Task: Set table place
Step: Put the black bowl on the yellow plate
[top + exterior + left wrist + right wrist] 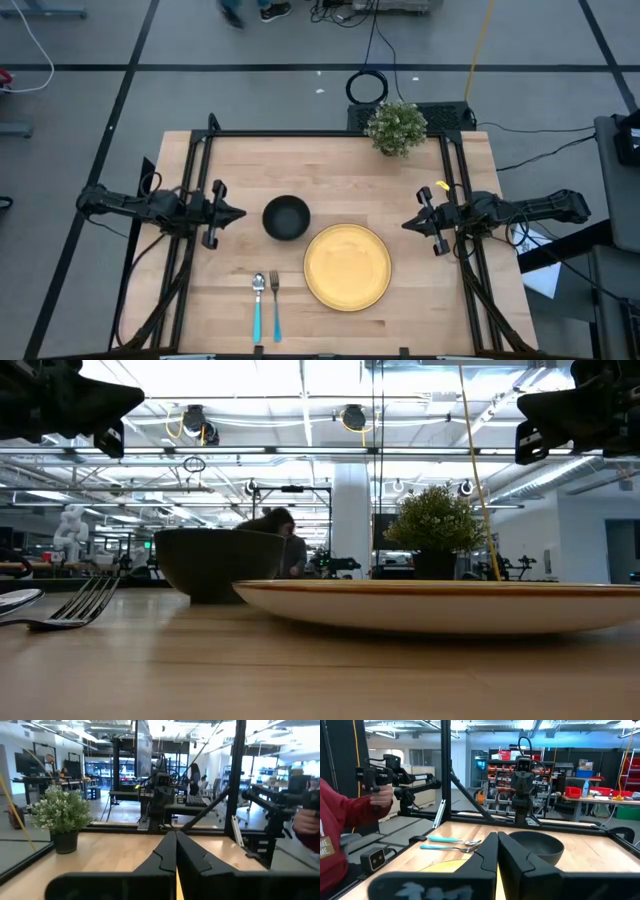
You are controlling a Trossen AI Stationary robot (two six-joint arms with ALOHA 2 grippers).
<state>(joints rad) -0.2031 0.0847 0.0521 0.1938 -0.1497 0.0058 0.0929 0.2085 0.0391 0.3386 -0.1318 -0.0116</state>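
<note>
The round yellow plate lies flat on the wooden table near its front middle. The black bowl stands just left and behind it. The fork and spoon with turquoise handles lie side by side left of the plate. My left gripper is shut and empty, level above the table, left of the bowl. My right gripper is shut and empty, right of the plate. Both show shut in their wrist views.
A small green potted plant stands at the table's far edge, right of centre. Black frame rails run along the far, left and right sides. A person in a red sleeve stands beyond the near edge.
</note>
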